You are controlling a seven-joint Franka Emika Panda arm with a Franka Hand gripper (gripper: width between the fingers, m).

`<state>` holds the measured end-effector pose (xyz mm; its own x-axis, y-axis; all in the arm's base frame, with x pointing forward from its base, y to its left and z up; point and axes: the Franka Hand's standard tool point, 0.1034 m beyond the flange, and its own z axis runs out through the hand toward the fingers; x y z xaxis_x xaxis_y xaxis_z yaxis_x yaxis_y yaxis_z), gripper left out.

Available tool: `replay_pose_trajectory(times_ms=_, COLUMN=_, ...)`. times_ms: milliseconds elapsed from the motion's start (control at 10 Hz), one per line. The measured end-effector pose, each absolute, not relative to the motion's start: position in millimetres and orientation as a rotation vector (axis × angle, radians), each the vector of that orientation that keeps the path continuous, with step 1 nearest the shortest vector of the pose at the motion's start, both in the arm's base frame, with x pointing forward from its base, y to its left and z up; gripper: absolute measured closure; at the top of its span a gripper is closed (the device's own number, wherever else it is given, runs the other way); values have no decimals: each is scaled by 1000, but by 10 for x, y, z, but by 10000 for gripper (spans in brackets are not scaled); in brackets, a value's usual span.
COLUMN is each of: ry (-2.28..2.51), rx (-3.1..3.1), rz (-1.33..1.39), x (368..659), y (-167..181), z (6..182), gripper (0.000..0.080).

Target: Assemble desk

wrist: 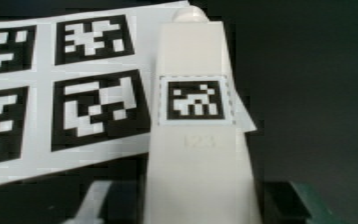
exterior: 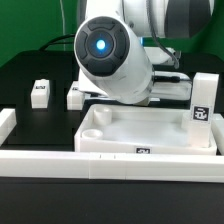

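In the wrist view my gripper [wrist: 201, 208] is shut on a white square-post leg [wrist: 197, 150], with fingers [wrist: 304, 203] on both sides of it. The leg carries a small tag [wrist: 194, 98] and points away over the marker board [wrist: 51, 95]. In the exterior view the arm's round wrist [exterior: 110, 58] hides the gripper and this leg. The white tabletop [exterior: 115, 146] lies rim up at the front. One leg [exterior: 201, 103] stands upright at its corner on the exterior view's right. Two loose legs [exterior: 40, 93] [exterior: 76, 97] lie on the black table to the left.
A long low white border rail [exterior: 110, 166] runs along the front, and another rail piece [exterior: 6, 124] stands at the exterior view's left. The black table surface [wrist: 318, 80] shows beside the marker board. Green backdrop and cables are behind the arm.
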<state>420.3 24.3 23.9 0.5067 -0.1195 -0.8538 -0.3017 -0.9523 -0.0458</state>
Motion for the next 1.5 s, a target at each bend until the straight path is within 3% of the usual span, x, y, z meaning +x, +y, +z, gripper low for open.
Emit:
replay_pose_trajectory(times_ms=200, ry=338, rx=-2560, rz=1407, x=4252, y=223, z=364, gripper=511)
replay_pose_trajectory(times_ms=500, ry=226, rx=-2557, rz=1350, x=4395, y=190, z=736, gripper=511)
replay_pose_trajectory(times_ms=800, ry=228, rx=-2584, rz=1300, x=4455, y=184, z=738, gripper=509)
replay_pose_trajectory(times_ms=1000, ry=245, rx=-2684, rz=1116, x=4603, y=160, z=718, gripper=509)
replay_pose_trajectory(times_ms=1200, ry=251, rx=-2727, rz=994, x=4666, y=115, z=935, gripper=509)
replay_pose_trajectory(times_ms=1400, ry=256, rx=-2775, rz=833, x=4857, y=46, z=1321, gripper=509)
replay_pose_trajectory(times_ms=1500, ry=256, rx=-2789, rz=784, x=4917, y=35, z=1429, gripper=509)
